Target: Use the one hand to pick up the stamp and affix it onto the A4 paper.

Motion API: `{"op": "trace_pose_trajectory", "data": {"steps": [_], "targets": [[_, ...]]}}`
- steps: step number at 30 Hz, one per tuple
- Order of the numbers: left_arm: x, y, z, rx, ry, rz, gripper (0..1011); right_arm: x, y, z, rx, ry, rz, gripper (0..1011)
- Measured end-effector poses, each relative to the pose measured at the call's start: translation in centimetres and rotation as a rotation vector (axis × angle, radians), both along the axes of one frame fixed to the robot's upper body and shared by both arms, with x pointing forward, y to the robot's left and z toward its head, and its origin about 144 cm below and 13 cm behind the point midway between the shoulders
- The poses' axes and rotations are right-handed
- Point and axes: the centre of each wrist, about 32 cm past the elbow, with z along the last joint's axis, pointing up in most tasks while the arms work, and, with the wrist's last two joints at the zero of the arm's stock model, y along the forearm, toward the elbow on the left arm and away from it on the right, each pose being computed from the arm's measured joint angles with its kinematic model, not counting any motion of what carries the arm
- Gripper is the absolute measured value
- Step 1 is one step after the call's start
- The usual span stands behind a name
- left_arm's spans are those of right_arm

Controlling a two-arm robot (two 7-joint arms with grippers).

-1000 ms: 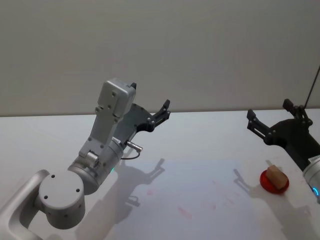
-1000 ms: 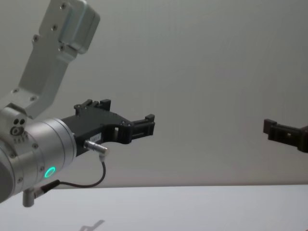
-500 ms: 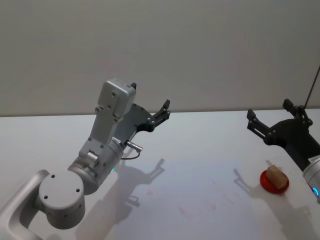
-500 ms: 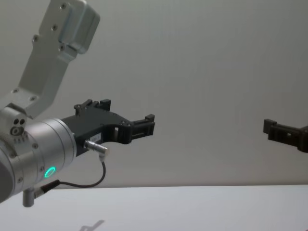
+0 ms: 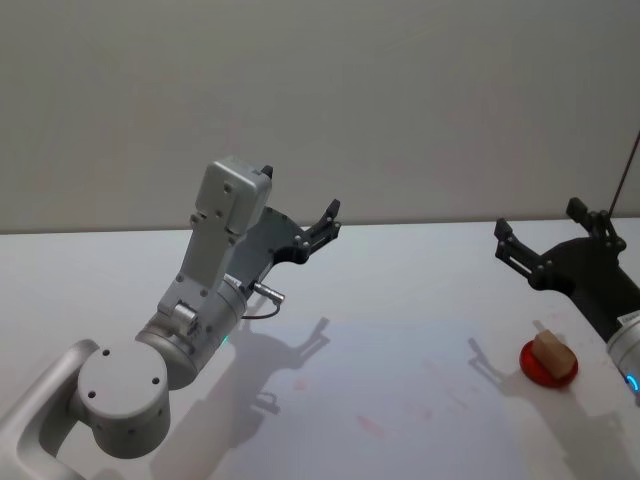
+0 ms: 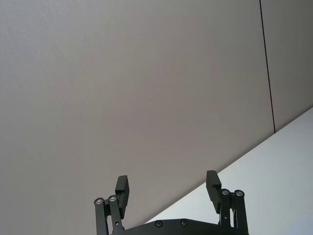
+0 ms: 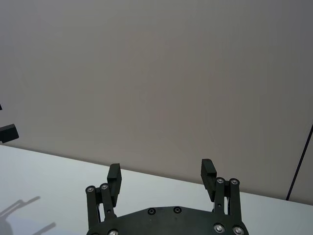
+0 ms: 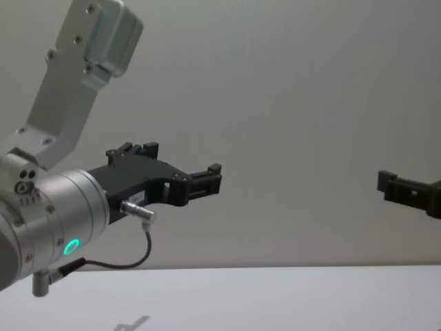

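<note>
The stamp (image 5: 549, 352), a small wooden block on a round red base, stands on the white table at the right. The A4 paper (image 5: 400, 395) lies flat in the middle of the table, pale, with faint red marks on it. My right gripper (image 5: 537, 222) hangs open in the air behind and above the stamp, holding nothing; the right wrist view shows it (image 7: 161, 169) with its jaws spread against the wall. On the left, my left gripper (image 5: 330, 220) is raised and open and points at the wall; it also shows in the left wrist view (image 6: 167, 180) and the chest view (image 8: 213, 176).
The bulky grey left arm (image 5: 205, 300) stands over the table's left half. A plain wall rises behind the table's far edge (image 5: 420, 224). A thin dark seam in the wall runs down at the far right.
</note>
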Motion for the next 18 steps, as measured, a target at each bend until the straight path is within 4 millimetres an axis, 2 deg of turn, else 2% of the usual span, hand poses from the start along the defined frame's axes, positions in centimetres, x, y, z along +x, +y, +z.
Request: {"op": "trace_pose_trajectory", "data": {"steps": [7, 18], "targets": [[0.0, 0.0, 0.0, 0.000, 0.000, 0.000, 1001, 0.0, -0.8, 0.1, -0.001, -0.011, -0.003, 1001], [0.0, 0.0, 0.0, 0.000, 0.000, 0.000, 1001, -0.9, -3.9, -0.3, -0.022, 0.000, -0.015, 1001]]}}
